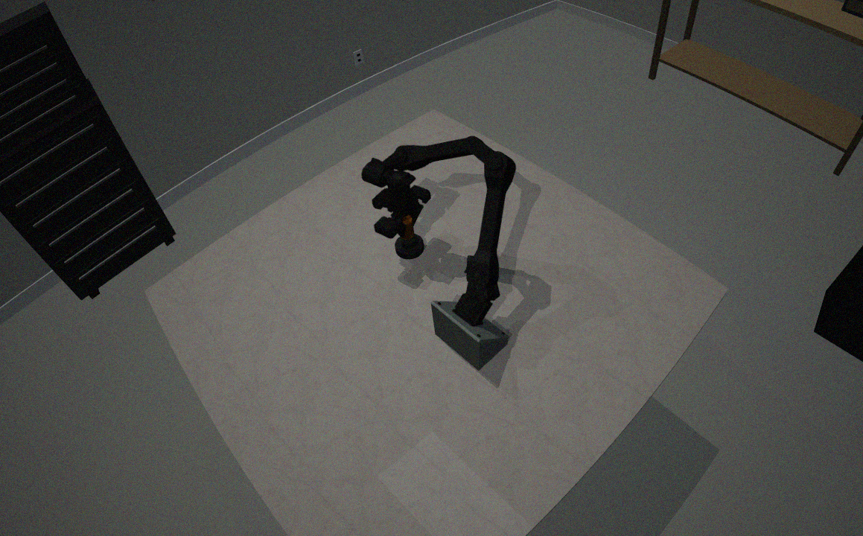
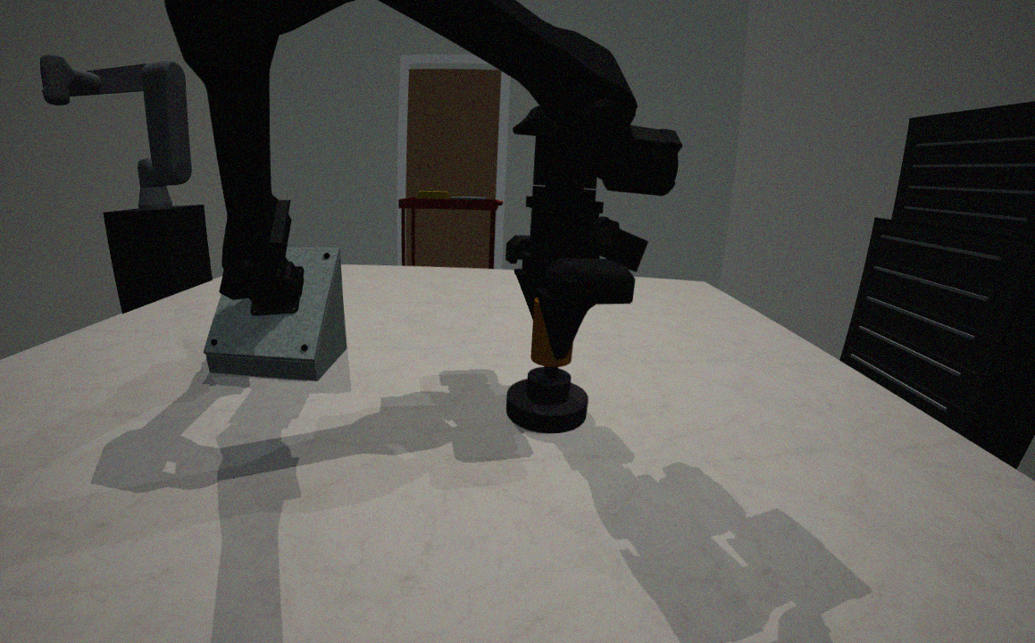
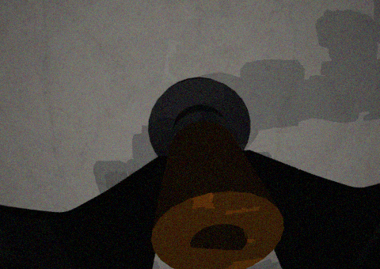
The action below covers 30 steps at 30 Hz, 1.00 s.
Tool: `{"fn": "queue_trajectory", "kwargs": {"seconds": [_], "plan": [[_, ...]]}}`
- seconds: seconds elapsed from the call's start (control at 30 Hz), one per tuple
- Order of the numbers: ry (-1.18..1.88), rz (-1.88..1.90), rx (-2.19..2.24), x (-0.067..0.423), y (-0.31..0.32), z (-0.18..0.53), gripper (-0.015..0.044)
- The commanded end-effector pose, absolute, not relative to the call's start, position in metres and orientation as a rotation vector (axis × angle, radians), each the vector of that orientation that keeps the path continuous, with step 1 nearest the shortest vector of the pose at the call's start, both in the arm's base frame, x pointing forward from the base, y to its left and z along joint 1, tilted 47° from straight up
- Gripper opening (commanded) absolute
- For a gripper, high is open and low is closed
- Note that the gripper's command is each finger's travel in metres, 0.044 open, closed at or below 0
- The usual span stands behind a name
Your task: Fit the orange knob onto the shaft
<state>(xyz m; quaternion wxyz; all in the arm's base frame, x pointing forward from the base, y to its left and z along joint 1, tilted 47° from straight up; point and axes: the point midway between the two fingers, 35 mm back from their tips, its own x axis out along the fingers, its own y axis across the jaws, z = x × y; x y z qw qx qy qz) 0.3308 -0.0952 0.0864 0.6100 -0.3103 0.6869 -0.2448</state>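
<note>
My gripper (image 2: pixel 553 339) (image 1: pixel 406 223) (image 3: pixel 205 161) is shut on the orange knob (image 2: pixel 539 339) (image 1: pixel 407 220) (image 3: pixel 217 233) and holds it upright. The knob stands straight over the dark round pedestal (image 2: pixel 546 407) (image 1: pixel 409 249) (image 3: pixel 164 113), with its lower end at the top of the pedestal's raised hub. In the wrist view the knob's upper face shows a D-shaped hole with its flat side toward the bottom of the picture. The shaft is hidden by the knob and the fingers.
The arm's grey wedge base (image 2: pixel 280 328) (image 1: pixel 470 336) stands on the pale table top (image 2: pixel 425 520) behind and to the left of the pedestal. A dark drawer cabinet (image 2: pixel 976 263) stands off the table at the right.
</note>
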Motion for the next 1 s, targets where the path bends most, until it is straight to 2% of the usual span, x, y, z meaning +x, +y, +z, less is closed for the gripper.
{"fn": "queue_trajectory", "kwargs": {"seconds": [0.0, 0.47, 0.7, 0.97], "plan": [[1.587, -0.562, -0.720, 0.3291, -0.0965, 0.0861, 0.0000], [1.587, -0.562, -0.720, 0.3301, -0.0935, 0.0897, 0.0000], [1.658, -0.407, -0.869, 0.3324, -0.0941, 0.0890, 0.0000], [1.661, -0.399, -0.876, 0.3341, -0.0948, 0.0867, 0.0000]]}}
